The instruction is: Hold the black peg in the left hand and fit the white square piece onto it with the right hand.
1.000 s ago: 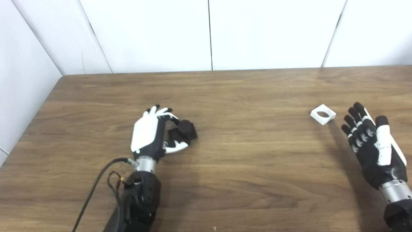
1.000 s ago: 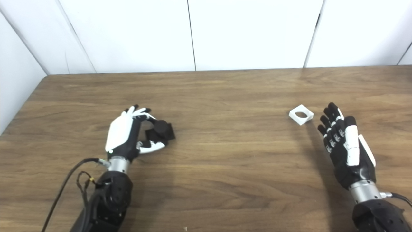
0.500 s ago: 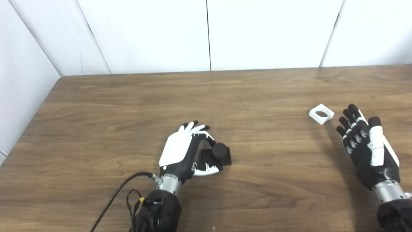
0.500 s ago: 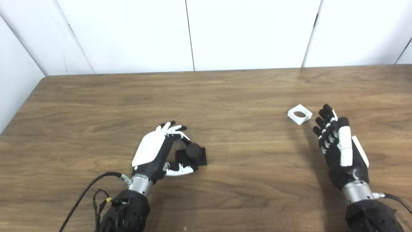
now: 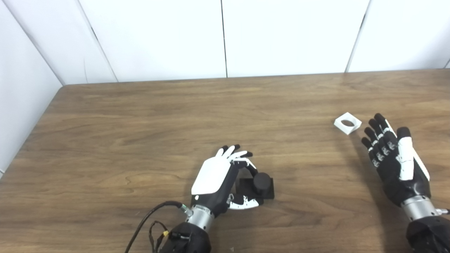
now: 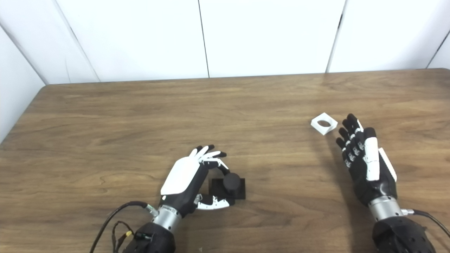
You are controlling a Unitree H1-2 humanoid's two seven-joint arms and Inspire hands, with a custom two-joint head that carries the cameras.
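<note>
Since the earlier frame we note the left hand (image 5: 225,179), clasping the black peg (image 5: 259,185), shifted toward lower centre; right hand (image 5: 393,154) spread empty beside white square piece (image 5: 347,123).

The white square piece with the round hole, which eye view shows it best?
The left eye view, by a little: the white square piece with the round hole lies flat on the wooden table, slightly larger, clear of the right hand. The right eye view shows the same piece, hole visible too, slightly smaller.
</note>
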